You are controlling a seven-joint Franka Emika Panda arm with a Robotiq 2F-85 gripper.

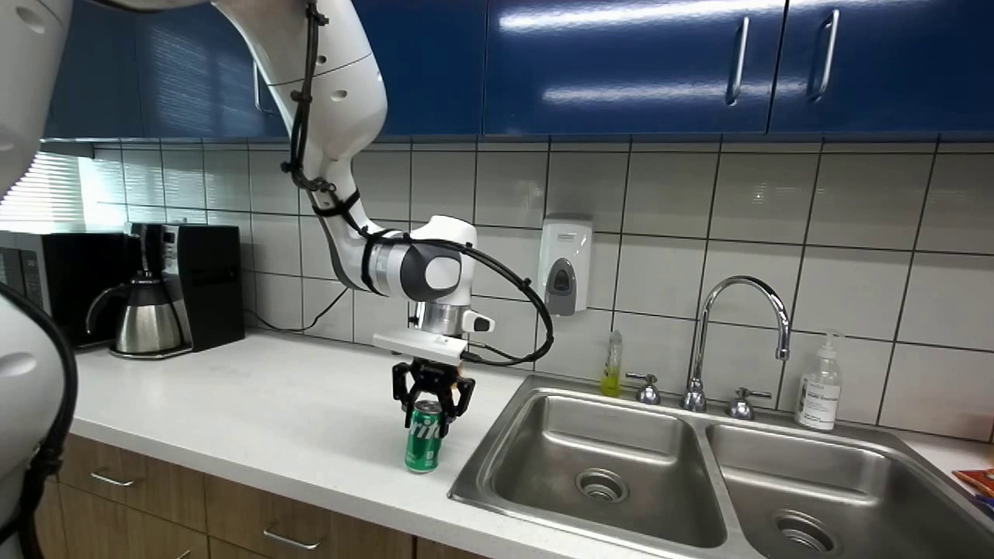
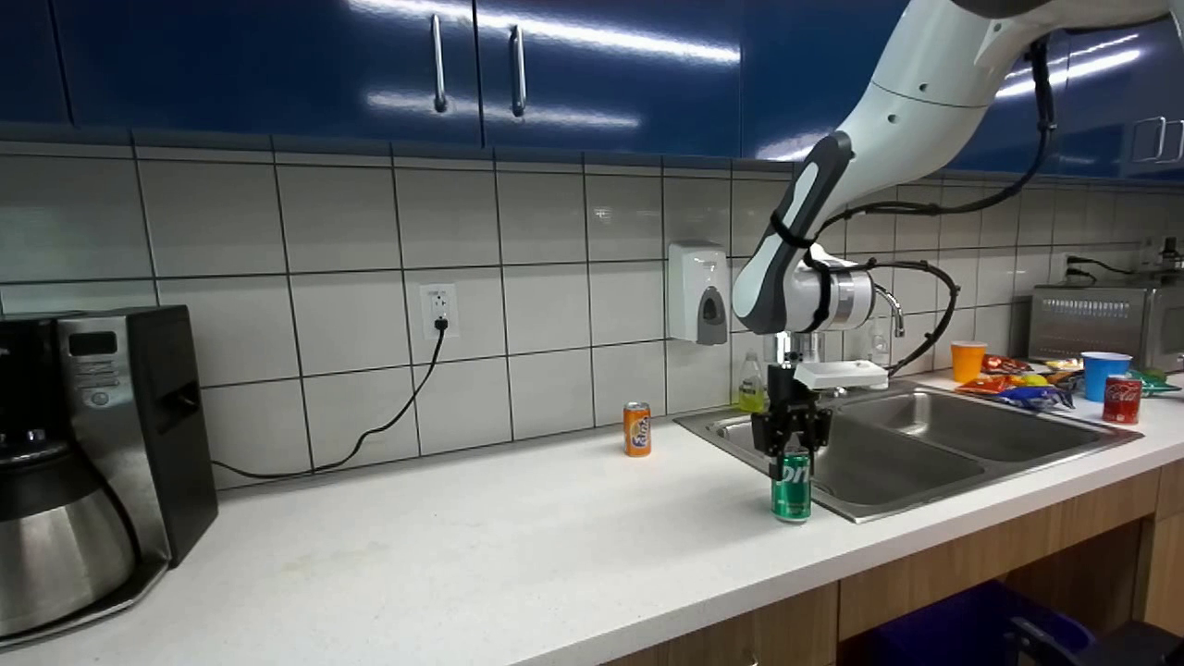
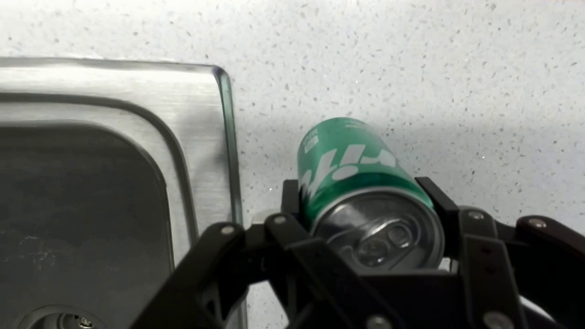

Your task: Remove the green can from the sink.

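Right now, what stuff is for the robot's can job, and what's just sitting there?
For the job:
green can
sink, with the can outside it
gripper, straddling the can

Just lying about:
orange can
red can
orange cup
blue cup
colourful packets
pump bottle
coffee maker

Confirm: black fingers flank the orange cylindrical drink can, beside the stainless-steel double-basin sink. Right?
Not orange: the black fingers flank the white-lettered green cylindrical drink can, as the wrist view shows. Beside the stainless-steel double-basin sink is right.
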